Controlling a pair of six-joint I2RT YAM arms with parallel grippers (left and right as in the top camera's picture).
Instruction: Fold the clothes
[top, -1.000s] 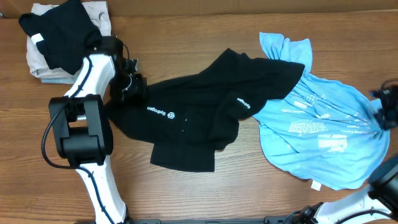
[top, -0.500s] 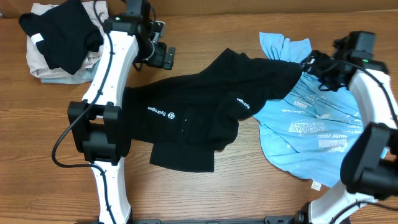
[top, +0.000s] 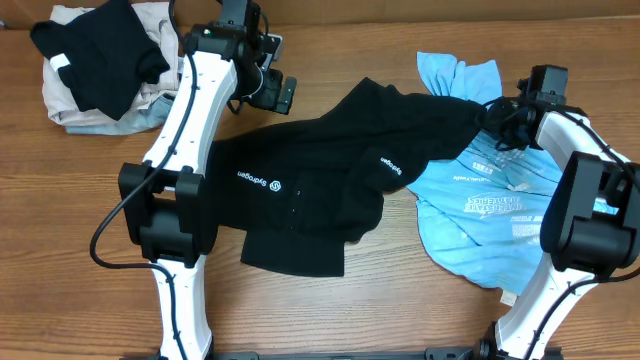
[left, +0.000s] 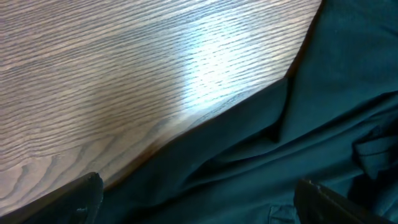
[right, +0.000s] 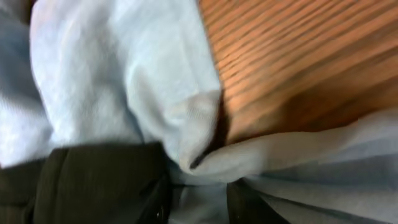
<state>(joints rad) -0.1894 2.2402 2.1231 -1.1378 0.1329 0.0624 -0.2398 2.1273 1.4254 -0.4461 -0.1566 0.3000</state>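
Overhead: black T-shirt (top: 320, 180) crumpled mid-table (top: 390, 310), 1 sleeve lapping onto light blue T-shirt (top: 520, 205) at right. Left gripper (top: 280, 95) just off black shirt's top-left edge. Right gripper (top: 497, 118) sits where the 2 shirts meet. Pile of clothes (top: 90, 70) in far left corner.

Left wrist: left gripper (left: 199, 193) spread wide, holding nothing; black T-shirt (left: 298, 143) underneath, bare wood beside it.

Right wrist: jaws fairly narrow, fold of light blue T-shirt (right: 124, 93) bunched between them. Actually pinched or not? Can't tell.
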